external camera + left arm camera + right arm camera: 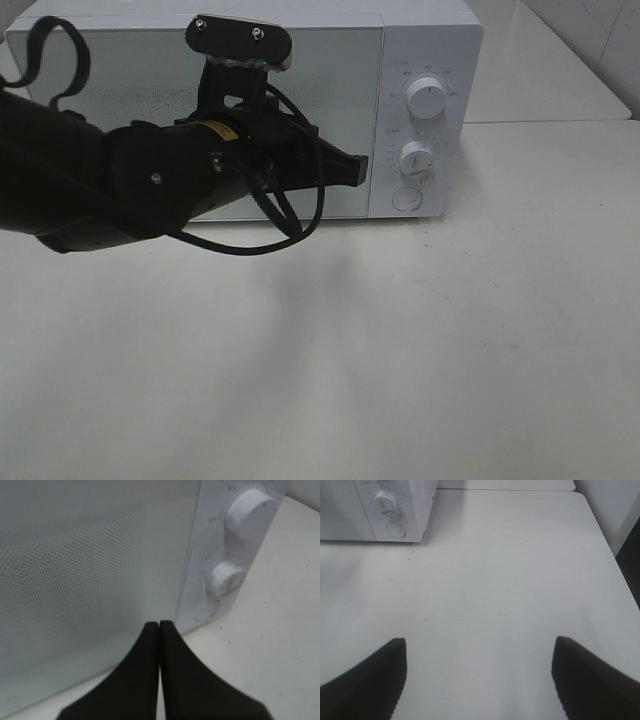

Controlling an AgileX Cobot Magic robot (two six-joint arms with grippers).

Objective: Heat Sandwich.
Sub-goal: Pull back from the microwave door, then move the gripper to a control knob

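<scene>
Left gripper [159, 626] pinched closed, empty, near the knob-side door edge of the microwave [440, 45]. Right gripper [479, 641] spread wide, empty, well apart from microwave.

White tabletop [450, 350], faintly scuffed; pale wall [612, 505] beyond edge; soft light.

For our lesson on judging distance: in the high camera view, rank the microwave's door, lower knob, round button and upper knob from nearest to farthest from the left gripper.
1. Door, directly behind the shut left gripper.
2. Lower knob and round button, on the panel to its right: too close to call.
3. Upper knob, at the panel's top.
</scene>
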